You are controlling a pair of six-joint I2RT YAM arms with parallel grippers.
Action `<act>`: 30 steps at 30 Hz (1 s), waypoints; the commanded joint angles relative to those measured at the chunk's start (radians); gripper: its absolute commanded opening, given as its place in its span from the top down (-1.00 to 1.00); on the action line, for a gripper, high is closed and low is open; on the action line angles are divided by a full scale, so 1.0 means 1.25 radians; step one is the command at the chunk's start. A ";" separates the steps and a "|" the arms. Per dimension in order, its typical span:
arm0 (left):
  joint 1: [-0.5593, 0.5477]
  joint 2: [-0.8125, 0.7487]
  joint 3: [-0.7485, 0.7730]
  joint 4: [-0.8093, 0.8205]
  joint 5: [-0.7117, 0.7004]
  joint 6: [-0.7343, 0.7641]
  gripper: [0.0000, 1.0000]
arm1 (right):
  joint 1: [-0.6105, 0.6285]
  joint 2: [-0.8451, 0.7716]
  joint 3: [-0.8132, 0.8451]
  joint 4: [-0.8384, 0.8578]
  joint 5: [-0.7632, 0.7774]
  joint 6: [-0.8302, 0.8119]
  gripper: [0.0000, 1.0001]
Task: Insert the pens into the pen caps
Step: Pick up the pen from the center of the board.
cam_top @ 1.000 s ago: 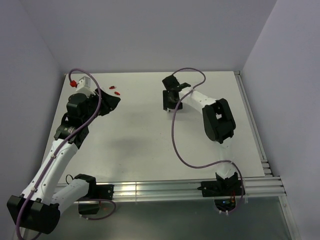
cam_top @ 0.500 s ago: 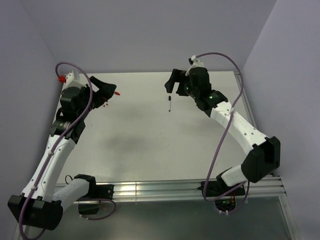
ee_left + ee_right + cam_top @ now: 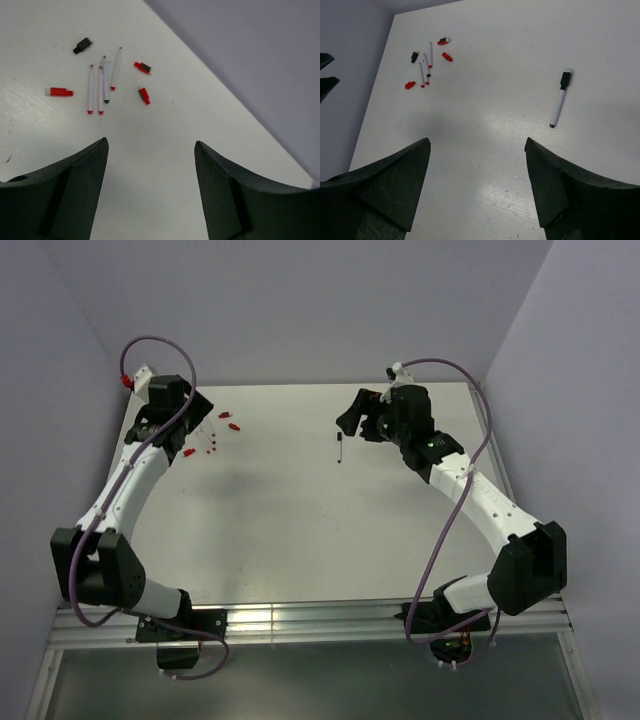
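Several thin white pens (image 3: pixel 100 89) lie side by side on the white table (image 3: pixel 165 125), uncapped. Around them lie a black pen cap (image 3: pixel 82 45) and three red pen caps (image 3: pixel 59 91) (image 3: pixel 143 67) (image 3: pixel 144 95). My left gripper (image 3: pixel 151 142) hangs open and empty just short of this cluster. The same group shows at the table's far left (image 3: pixel 205 440). One pen with a black cap on it (image 3: pixel 559 98) lies alone near the middle rear (image 3: pixel 340 448). My right gripper (image 3: pixel 477 142) is open and empty, raised beside it (image 3: pixel 352 420).
Purple walls close off the table at the back and left (image 3: pixel 300 310). A purple cable (image 3: pixel 450 520) loops along each arm. An aluminium rail (image 3: pixel 300 618) runs along the near edge, with the arm bases.
Both grippers have opened wide. The right arm stretched out and rose, uncovering the black-capped pen on the table. The left arm swung toward the rear left corner, uncovering the pens and caps.
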 commanded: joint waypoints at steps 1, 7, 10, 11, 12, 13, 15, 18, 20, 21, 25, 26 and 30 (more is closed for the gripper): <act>0.030 0.073 0.080 -0.044 -0.072 -0.004 -0.46 | -0.008 -0.028 0.008 0.028 -0.027 0.007 -0.53; 0.064 0.285 0.254 -0.109 -0.078 0.017 -0.18 | -0.011 -0.050 -0.020 0.025 -0.055 0.007 -0.15; 0.075 0.415 0.356 -0.145 -0.098 0.018 -0.09 | -0.010 -0.059 -0.026 0.017 -0.067 0.016 0.07; 0.079 0.437 0.356 -0.154 -0.098 0.017 -0.04 | -0.010 -0.060 -0.026 0.017 -0.066 0.016 0.10; 0.081 0.457 0.387 -0.160 -0.096 0.014 0.02 | -0.010 -0.062 -0.026 0.019 -0.065 0.015 0.22; 0.084 0.477 0.397 -0.156 -0.093 0.017 0.05 | -0.010 -0.064 -0.026 0.020 -0.065 0.012 0.24; 0.090 0.526 0.432 -0.165 -0.104 0.021 0.18 | -0.010 -0.065 -0.022 0.016 -0.075 0.007 0.27; 0.091 0.582 0.471 -0.189 -0.109 0.026 0.23 | -0.011 -0.064 -0.020 0.012 -0.085 0.004 0.41; 0.091 0.606 0.472 -0.200 -0.110 0.020 0.23 | -0.011 -0.062 -0.014 0.004 -0.086 -0.001 0.42; 0.091 0.607 0.462 -0.195 -0.113 0.017 0.22 | -0.011 -0.059 -0.014 0.004 -0.088 -0.005 0.42; 0.091 0.604 0.421 -0.166 -0.104 0.018 0.24 | -0.011 -0.048 -0.015 0.006 -0.092 0.004 0.42; 0.091 0.606 0.418 -0.170 -0.102 0.019 0.25 | -0.011 -0.044 -0.014 0.005 -0.092 0.005 0.43; 0.091 0.617 0.411 -0.166 -0.097 0.026 0.29 | -0.011 -0.038 -0.014 0.006 -0.096 0.007 0.43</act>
